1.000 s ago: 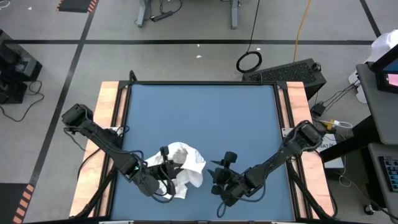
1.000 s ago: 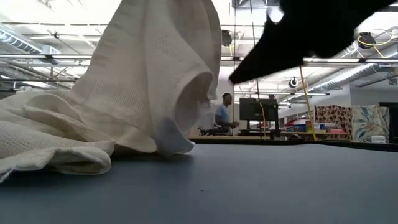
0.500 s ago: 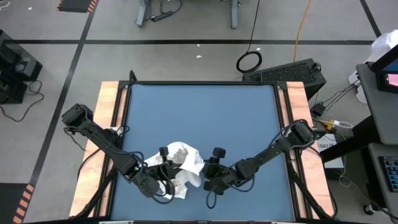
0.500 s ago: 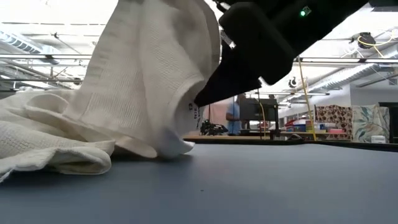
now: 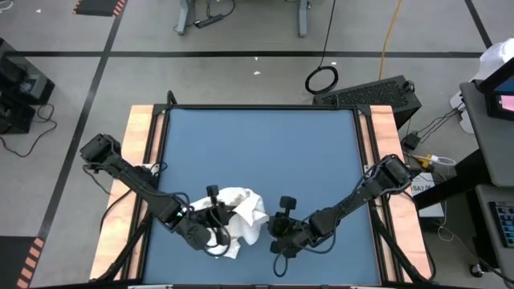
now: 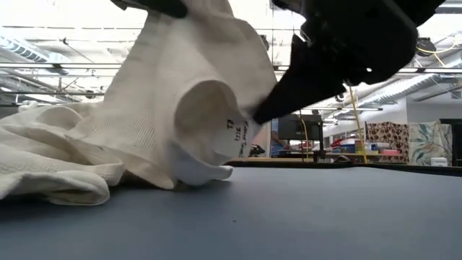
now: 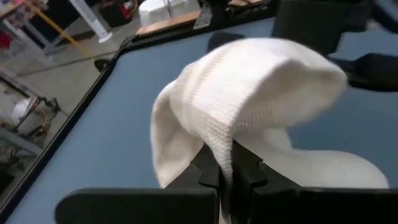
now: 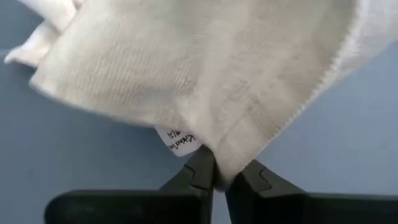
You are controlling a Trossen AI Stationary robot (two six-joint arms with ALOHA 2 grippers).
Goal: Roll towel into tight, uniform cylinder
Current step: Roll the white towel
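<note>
The white, soft, waffle-textured cloth towel [image 5: 239, 213] is bunched in a loose heap near the front edge of the flat blue table top [image 5: 265, 144], left of centre in the high view. Part of it is raised off the surface; the rest lies crumpled on the table. No roll has been formed yet.

The left gripper [image 7: 225, 176] is closed on a fold of the towel, which is draped over its fingers. The right gripper [image 8: 216, 176] is closed on a hemmed edge of the towel, pinched between its two dark fingers, at the side of the heap facing the table's middle.

Risks, as judged:
- Both grips are taken on a crumpled mass, not on a flat sheet. A roll begun from this state would likely be lumpy and uneven.
- The right grip appears to be held at the very hem. The edge could slip out if the arms are pulled apart under tension.
- More than one layer may be caught in the left grip; the cloth would then fail to spread when lifted.

Writing: a small white sewn-in label [image 8: 179, 140] is seen beside the right gripper's fingers, with dark print on it. The characters cannot be read. No brand is made out.
</note>
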